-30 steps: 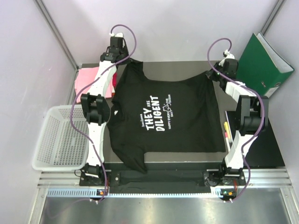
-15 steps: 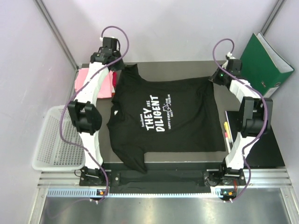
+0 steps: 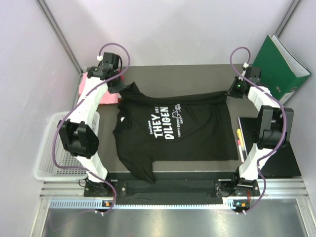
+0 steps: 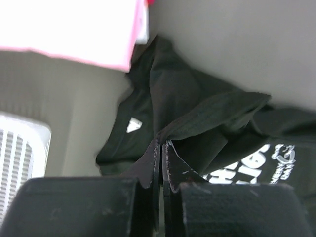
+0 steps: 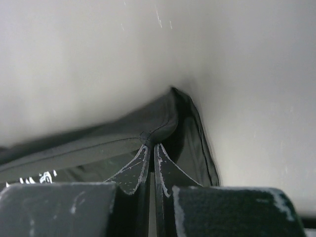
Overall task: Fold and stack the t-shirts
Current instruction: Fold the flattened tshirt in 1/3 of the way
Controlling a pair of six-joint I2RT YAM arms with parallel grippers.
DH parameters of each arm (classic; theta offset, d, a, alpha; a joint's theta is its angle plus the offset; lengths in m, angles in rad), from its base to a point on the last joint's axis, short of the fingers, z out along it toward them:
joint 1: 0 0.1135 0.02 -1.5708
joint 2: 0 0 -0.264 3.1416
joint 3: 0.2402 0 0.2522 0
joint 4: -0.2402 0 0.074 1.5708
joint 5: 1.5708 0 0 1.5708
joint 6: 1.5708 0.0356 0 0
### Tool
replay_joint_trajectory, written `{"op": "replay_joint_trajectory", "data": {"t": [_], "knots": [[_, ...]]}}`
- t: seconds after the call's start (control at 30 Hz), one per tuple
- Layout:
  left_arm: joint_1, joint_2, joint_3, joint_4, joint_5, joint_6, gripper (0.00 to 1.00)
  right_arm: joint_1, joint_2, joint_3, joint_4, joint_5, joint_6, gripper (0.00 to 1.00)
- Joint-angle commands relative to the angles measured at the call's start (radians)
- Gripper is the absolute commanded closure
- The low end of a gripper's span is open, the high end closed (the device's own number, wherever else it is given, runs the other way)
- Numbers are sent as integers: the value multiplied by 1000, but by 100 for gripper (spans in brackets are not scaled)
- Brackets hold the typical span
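Observation:
The black t-shirt [image 3: 168, 143] with white chest lettering lies spread on the dark table, its far edge raised and stretched between both grippers. At the far left, my left gripper [image 3: 120, 89] is shut on a bunched corner of the black cloth [image 4: 197, 118]; its tips [image 4: 161, 143] are pressed together on the fabric. On the far right, my right gripper [image 3: 233, 92] is shut on the stitched hem [image 5: 158, 126], tips [image 5: 150, 146] together. A folded pink t-shirt [image 3: 91, 80] lies at the far left, partly hidden by the left arm, and is also in the left wrist view [image 4: 74, 29].
A white mesh basket [image 3: 54, 148] stands on the table's left side. A green binder [image 3: 279, 66] leans against the back right wall. Pens [image 3: 240, 139] lie along the shirt's right side. Purple walls close in the back and sides.
Both grippers have swung outward and toward the near side, holding the shirt's far edge. That edge now stands raised and taut, hiding the end of the lettering.

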Motion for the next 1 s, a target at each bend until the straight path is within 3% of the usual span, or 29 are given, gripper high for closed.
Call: {"op": "replay_joint_trajectory", "data": {"t": [0.0, 0.27, 0.37, 0.47, 0.5, 0.63, 0.97], "knots": [[0, -109, -111, -18, -27, -23, 100, -15, 0, -11, -67, -31, -26, 100], [0, -137, -198, -93, 27, -57, 100, -15, 31, -37, -144, 1, -44, 100], [-2, -154, -243, -100, 41, -69, 100, -15, 69, -19, -218, -2, -66, 90], [-7, -178, -292, -103, 44, -81, 100, -15, 94, -28, -262, 14, -66, 63], [-8, -192, -304, -103, 41, -87, 100, -15, 95, -32, -267, 11, -66, 41], [-11, -221, -362, -117, 56, -104, 100, -15, 57, -71, -250, 5, -55, 3], [-121, -283, -592, -198, 88, -173, 100, -15, 3, -60, -221, 13, -43, 0]]}}
